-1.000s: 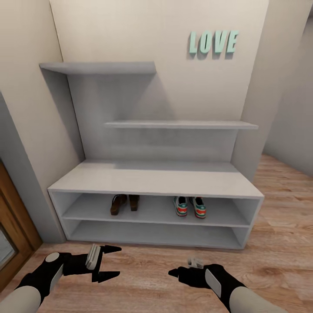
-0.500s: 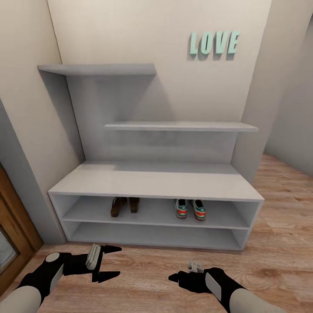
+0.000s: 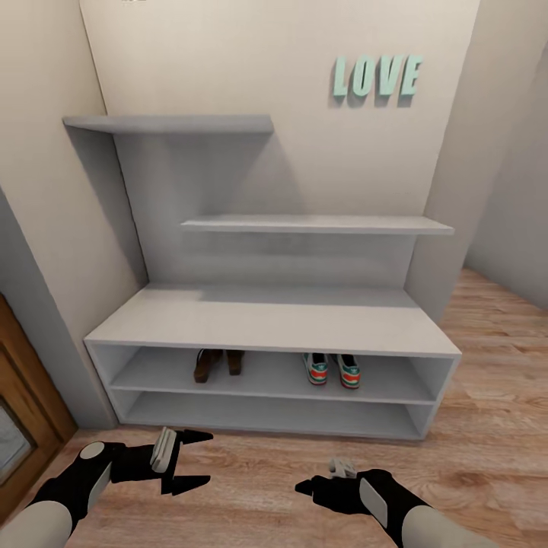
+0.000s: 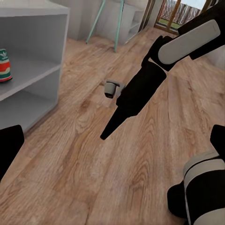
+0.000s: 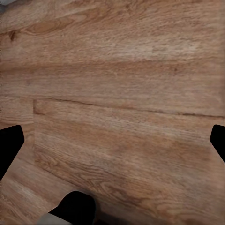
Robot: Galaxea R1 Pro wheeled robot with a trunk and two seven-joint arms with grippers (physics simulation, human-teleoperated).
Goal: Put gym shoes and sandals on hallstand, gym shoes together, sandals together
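Nearest, the left end effector point(image 3: 186, 460) hangs with fingers spread and empty above the corridor floor point(image 3: 251, 487). The right end effector point(image 3: 304, 482) shows one pointed tip; whether it is apart cannot be determined. Beyond, on the hallstand point(image 3: 274, 320) upper open shelf, the sandals point(image 3: 217, 362) sit paired at left and the gym shoes point(image 3: 332, 369) paired at right, so the arrangement appears complete.

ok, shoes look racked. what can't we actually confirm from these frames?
- Sandals, head view: fronts hidden under the hallstand bench top; touching or apart unclear.
- Gym shoes, head view: only the near ends show. Left wrist view: one shoe cut by the edge.
- Right pincer, head view: pointing toward the left pincer, opening not readable.
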